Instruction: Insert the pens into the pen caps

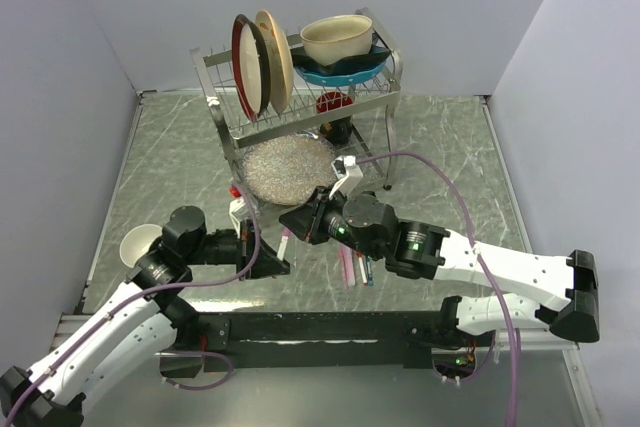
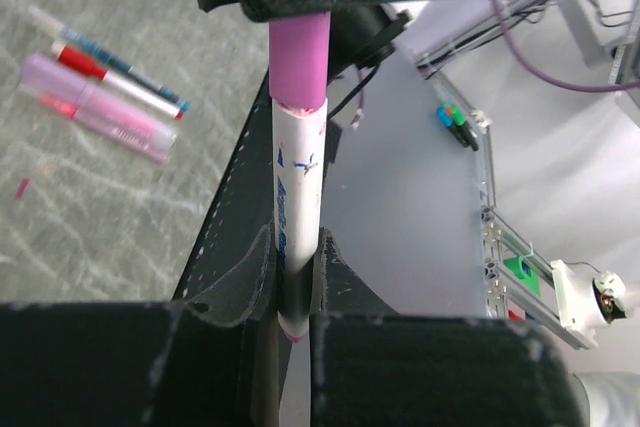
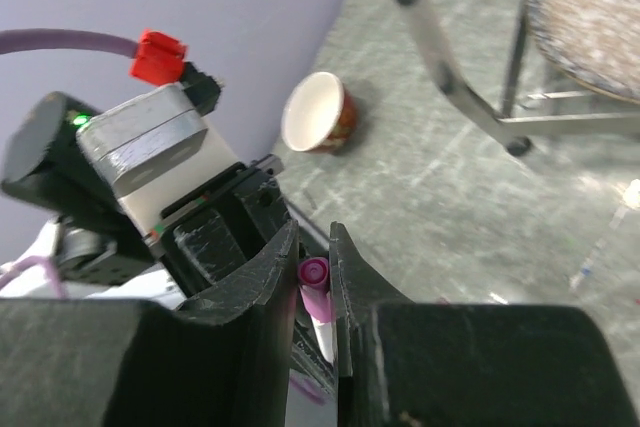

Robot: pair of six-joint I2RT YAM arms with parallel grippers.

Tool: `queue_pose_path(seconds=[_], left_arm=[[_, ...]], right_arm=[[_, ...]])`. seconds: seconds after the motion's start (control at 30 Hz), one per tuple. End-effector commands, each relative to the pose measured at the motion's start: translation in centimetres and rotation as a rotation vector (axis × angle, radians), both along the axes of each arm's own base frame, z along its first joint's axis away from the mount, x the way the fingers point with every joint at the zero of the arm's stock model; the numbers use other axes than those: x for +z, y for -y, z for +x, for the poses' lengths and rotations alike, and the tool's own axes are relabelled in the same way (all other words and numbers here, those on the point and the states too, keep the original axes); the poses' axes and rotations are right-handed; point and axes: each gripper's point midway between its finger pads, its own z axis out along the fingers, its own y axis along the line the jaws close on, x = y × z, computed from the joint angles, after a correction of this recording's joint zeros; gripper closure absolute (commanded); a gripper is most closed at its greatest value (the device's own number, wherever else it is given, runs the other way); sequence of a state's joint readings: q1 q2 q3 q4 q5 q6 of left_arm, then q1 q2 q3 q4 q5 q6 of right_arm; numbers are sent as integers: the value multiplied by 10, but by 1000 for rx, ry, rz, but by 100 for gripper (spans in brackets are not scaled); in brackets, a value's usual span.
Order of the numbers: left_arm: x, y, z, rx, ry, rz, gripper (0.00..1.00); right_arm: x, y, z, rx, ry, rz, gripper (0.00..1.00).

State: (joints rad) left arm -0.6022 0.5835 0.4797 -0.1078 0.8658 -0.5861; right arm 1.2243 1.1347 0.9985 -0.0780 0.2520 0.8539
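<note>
Left wrist view: my left gripper (image 2: 296,292) is closed on the white pen (image 2: 298,177), both fingers clamping the lower barrel. The pen stands crosswise to the fingers. Its far end sits in the magenta cap (image 2: 298,57), and the cap's rim meets the barrel along an uneven edge. My right gripper (image 3: 314,247) is closed on that cap from the opposite side. In the right wrist view the cap's round end shows between the two fingertips, with the white barrel just beyond it.

Clearances:
- Loose pens (image 2: 100,87) lie ahead and to the left of my left fingers, well apart from the held pen. They lie side by side on the table (image 2: 90,217): one with blue markings, one white with a red end, and pink ones.
- A black rail (image 2: 225,207) runs behind the held pen, marking the table's near edge.
- The dish rack (image 3: 450,77) stands ahead and to the right of my right fingers, with bare table between its feet and the fingertips.
- A bowl stands upright ahead of my right fingers, beyond the left arm and near the wall.
</note>
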Motion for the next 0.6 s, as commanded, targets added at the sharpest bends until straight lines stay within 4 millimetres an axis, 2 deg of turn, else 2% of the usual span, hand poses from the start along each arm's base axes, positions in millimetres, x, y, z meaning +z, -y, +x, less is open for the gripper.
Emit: queue_pose_path(seconds=[0.0, 0.17, 0.43, 0.57], left_arm=[[31, 1, 48, 197, 155, -7, 99], [24, 1, 61, 243, 160, 26, 99], [25, 3, 71, 272, 164, 25, 99], [23, 2, 79, 302, 180, 41, 99]], right_arm=[[-37, -15, -52, 173, -179, -124, 100], [-37, -14, -52, 156, -208, -137, 100], [-60, -18, -54, 139, -262, -209, 100], [-63, -24, -60, 164, -299, -205, 100]])
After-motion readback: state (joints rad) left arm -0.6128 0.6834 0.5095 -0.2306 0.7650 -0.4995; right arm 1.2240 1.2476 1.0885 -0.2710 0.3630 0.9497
